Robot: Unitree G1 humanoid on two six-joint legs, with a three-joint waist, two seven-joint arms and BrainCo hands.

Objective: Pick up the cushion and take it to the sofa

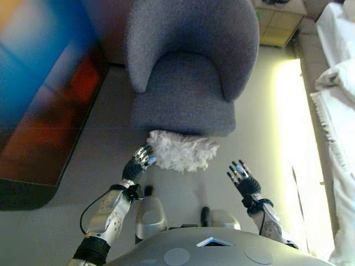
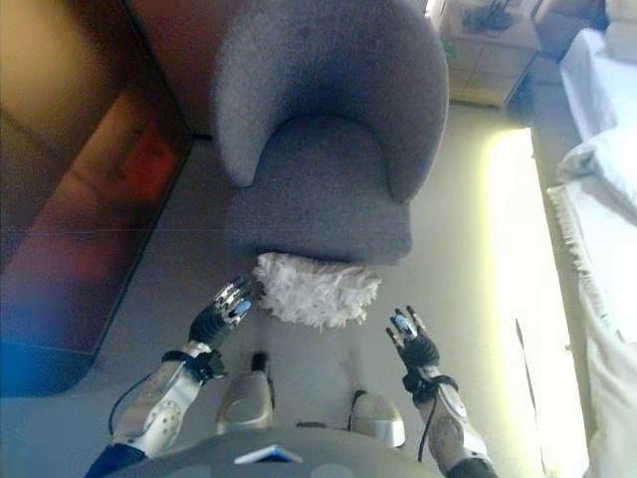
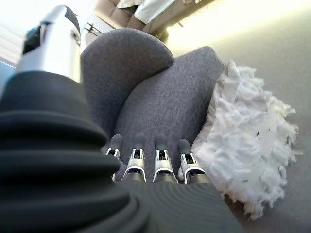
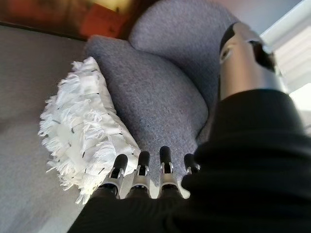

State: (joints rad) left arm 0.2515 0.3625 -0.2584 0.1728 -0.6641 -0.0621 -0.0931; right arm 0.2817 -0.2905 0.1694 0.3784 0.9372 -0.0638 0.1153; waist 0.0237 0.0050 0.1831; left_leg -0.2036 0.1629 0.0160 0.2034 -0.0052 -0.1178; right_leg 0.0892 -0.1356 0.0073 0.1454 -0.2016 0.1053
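**Both hands reach toward a white cushion on the floor by an armchair**

A shaggy white cushion (image 1: 182,149) lies on the pale grey floor (image 1: 100,166), propped against the near front edge of a grey upholstered armchair (image 1: 188,72). It has not been lifted. The cushion is roughly oblong, covered in long, ragged tufts of white fringe with a few thin dark flecks, and it looks soft and easy to squash.

The robot's left hand (image 1: 143,157) sits at the cushion's left end, its fingertips right at the fringe; whether they actually touch cannot be told. Its fingers are extended and hold nothing. The right hand (image 1: 242,176) is near the cushion's right end but clearly apart from it, with open floor between. Its fingers are also extended and empty.

This looks like the approach stage of the pick-up: the hands are placed on either side of the cushion but no grasp has been made. The next move probably calls for bringing the right hand in to the cushion's right end, then pressing both hands inward to squeeze it between them before lifting. Because the fringe is loose, a hold on tufts alone could slip, so the hands would need to reach the body of the cushion.

To the far right, white bedding (image 1: 338,72) with a fringed edge is visible.
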